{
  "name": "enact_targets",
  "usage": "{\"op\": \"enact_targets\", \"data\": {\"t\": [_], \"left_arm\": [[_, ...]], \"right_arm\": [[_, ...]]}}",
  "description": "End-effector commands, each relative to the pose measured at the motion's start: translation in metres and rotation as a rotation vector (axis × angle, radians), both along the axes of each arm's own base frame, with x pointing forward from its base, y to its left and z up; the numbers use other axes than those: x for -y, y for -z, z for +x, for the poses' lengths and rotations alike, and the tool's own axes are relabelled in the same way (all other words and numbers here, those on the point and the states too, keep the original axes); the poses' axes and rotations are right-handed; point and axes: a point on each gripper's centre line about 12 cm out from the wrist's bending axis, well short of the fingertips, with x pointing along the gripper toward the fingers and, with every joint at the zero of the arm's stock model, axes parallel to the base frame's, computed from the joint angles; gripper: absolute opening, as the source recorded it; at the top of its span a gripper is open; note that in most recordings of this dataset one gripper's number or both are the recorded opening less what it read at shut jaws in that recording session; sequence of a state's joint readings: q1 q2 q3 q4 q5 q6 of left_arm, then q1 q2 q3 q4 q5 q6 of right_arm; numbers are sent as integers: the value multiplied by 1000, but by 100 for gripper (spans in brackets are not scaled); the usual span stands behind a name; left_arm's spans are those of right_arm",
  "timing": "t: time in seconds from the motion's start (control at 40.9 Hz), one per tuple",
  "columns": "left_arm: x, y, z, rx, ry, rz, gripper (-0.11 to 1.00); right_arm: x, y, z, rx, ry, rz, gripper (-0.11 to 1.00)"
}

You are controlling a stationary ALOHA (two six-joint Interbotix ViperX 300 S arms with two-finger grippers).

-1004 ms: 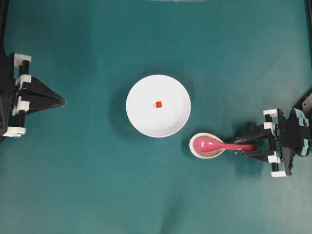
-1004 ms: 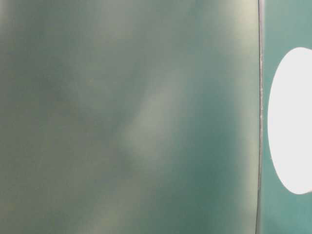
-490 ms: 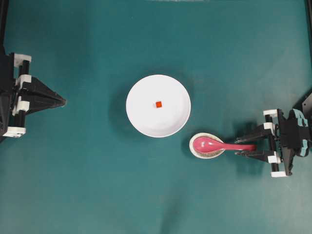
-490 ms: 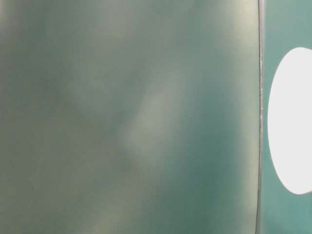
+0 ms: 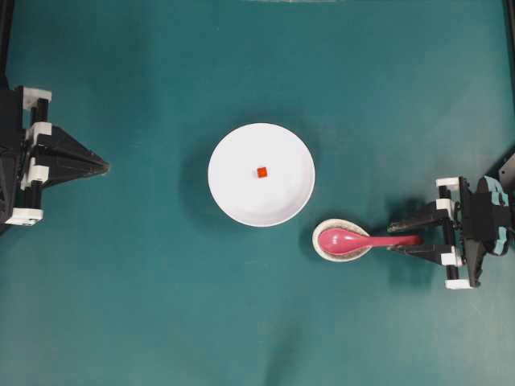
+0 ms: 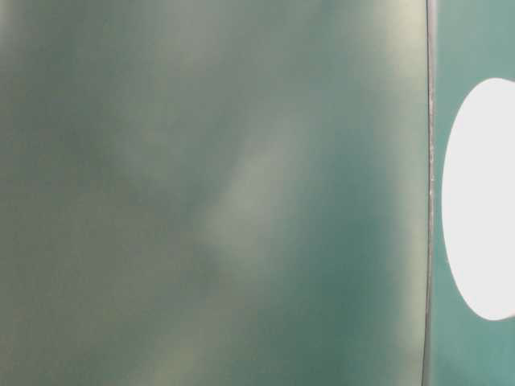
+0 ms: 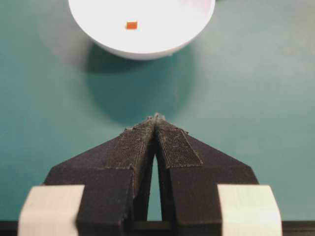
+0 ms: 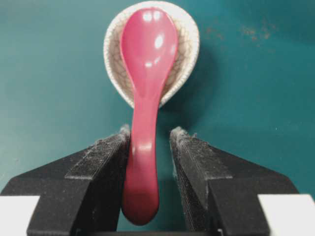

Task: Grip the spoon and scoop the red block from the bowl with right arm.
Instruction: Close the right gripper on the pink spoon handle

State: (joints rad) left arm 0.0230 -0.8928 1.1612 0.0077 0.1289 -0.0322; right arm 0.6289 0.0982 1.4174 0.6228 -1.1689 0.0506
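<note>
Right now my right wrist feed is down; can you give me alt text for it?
The spoon's pink handle lies between the right gripper's open black fingers, a gap showing beside one of them. Its scoop rests in a speckled beige dish on the green table.

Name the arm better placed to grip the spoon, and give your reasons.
Right. The right gripper already straddles the spoon handle, jaws open on either side. The left gripper sits shut at the far edge, across the bowl.
</note>
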Motion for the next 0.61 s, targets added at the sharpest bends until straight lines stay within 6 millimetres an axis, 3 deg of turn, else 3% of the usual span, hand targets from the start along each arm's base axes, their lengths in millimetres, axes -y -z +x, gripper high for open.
{"op": "enact_targets", "data": {"t": [0.0,0.416,0.588], "left_arm": [[0,-11,4,27,0,5,-1],[-1,-10,4,26,-2,5,-1],[0,-10,4,26,0,5,-1]], "right_arm": [[-2,-4,3,23,1,12,44],[-3,-5,5,28,-1,11,44],[-3,-5,5,28,-1,10,38]]}}
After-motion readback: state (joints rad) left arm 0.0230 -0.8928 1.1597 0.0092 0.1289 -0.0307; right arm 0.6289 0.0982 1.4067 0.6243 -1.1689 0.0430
